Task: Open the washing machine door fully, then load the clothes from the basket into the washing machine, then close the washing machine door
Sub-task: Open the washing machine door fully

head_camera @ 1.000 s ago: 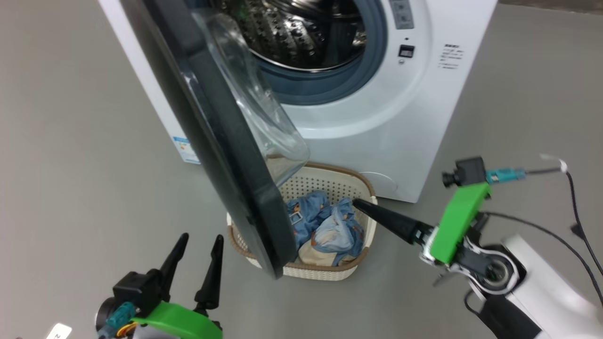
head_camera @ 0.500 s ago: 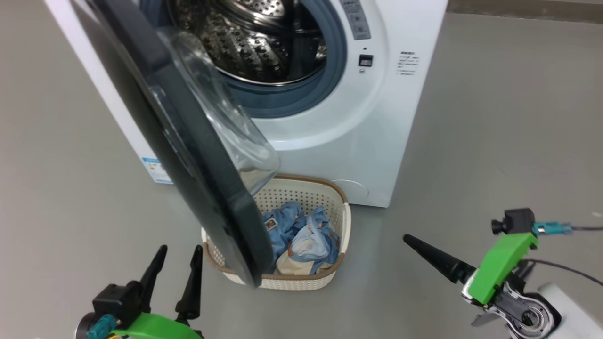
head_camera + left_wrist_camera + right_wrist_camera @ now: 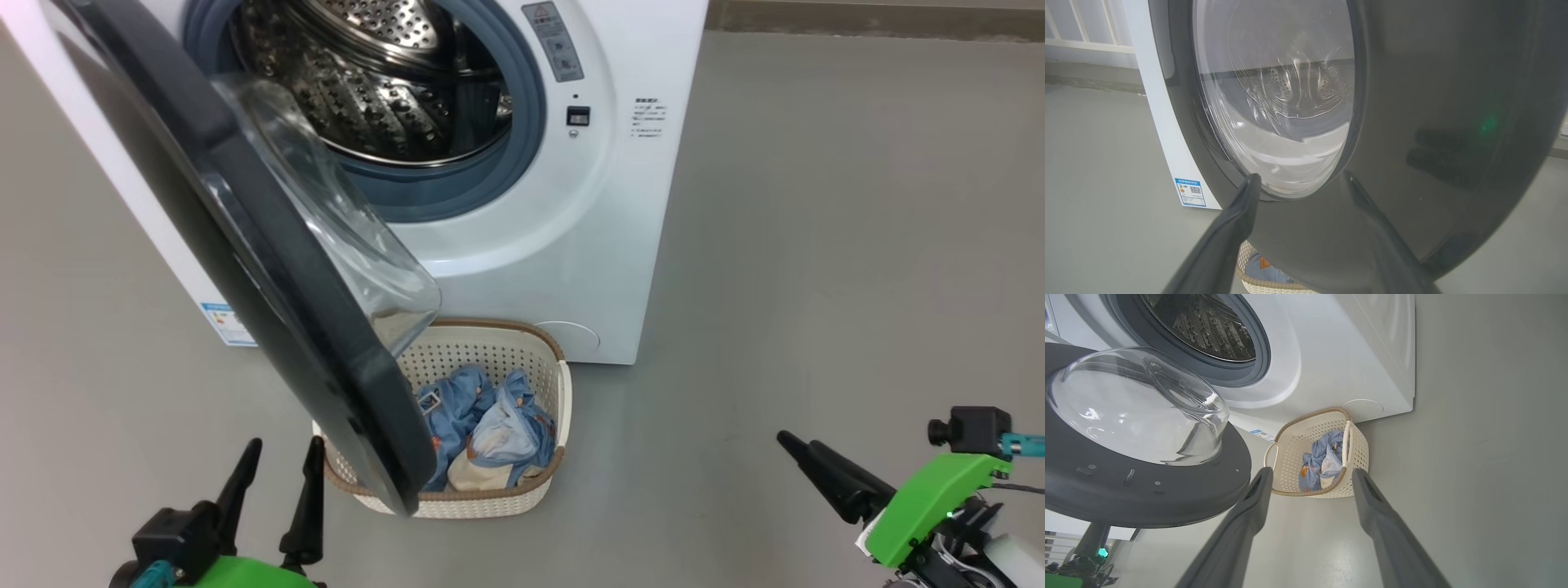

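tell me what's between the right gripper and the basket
Nothing but bare grey floor: the head view shows an open stretch from the right gripper to the basket.

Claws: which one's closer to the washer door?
The left claw, lower left in the head view, beside the black rim of the washing machine door. The right claw is well off, over the floor.

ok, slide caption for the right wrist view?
Open right gripper facing the basket of clothes beside the open washing machine door.
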